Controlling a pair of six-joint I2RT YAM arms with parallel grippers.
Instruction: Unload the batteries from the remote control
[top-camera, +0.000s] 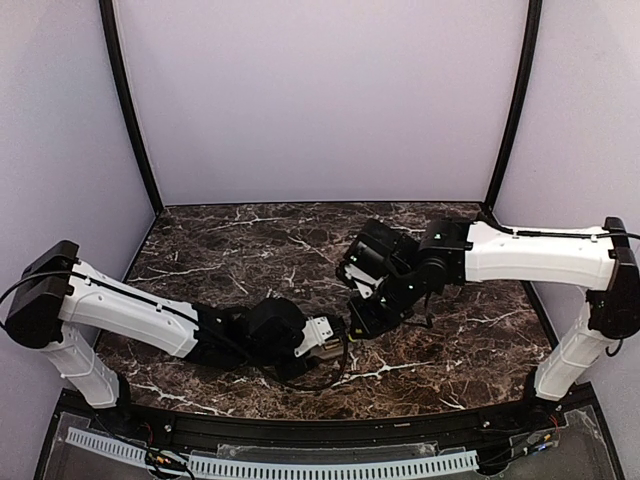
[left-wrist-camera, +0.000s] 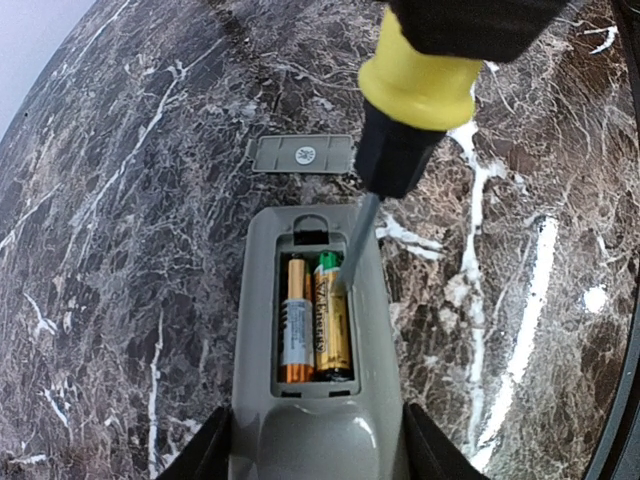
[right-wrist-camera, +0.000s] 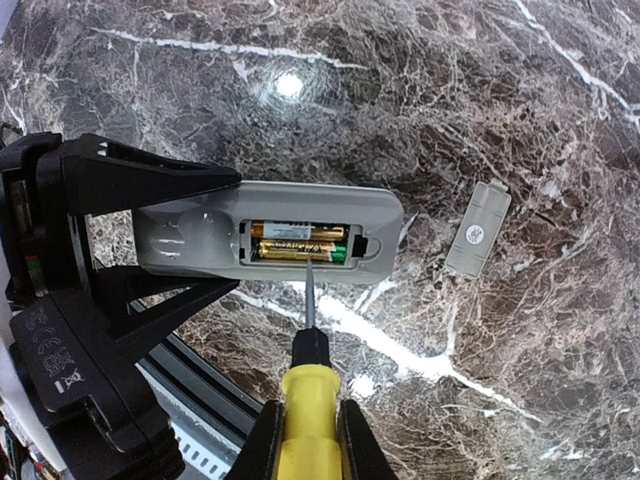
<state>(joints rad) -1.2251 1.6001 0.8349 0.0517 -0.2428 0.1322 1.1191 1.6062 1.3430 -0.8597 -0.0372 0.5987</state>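
Dark marble table (top-camera: 220, 240), white veining, plain lilac walls on three sides. Both arms meet low over its middle.

Batteries (left-wrist-camera: 314, 325): two, side by side, lengthwise in the bay (left-wrist-camera: 309, 236) of the remote control (left-wrist-camera: 318, 435). One is silver and orange, the other gold with a green end. Both are seated; none out yet.

Remote control: bay face up. The left pincer (left-wrist-camera: 318, 462) is clenched on its closed end, one finger on each long edge. Judgement: this grip leaves the bay fully exposed and braces the body against a sideways push. Cannot tell whether the remote rests on the table or hangs just above it.

Screwdriver (left-wrist-camera: 420, 85): yellow handle, black collar, thin shaft. The right pincer (right-wrist-camera: 305, 450) is clenched around the handle, with the shaft angled down into the bay. The tip sits partway along the side of the gold battery, the one nearer the right arm. Contact looks likely, not certain. Judgement: the tool serves as a lever because the pincer fingers look too broad for the bay.

Cover (left-wrist-camera: 303, 155): small, flat, grey, lying on the table beyond the remote's far end, apart from it and out of the way.

Step in hand, as judged: prying out the first battery, so the task is at an early stage. Next the tip needs to get under the battery's end and lift gently. Risks: the tip skids off the rounded casing, or the battery springs free and rolls.
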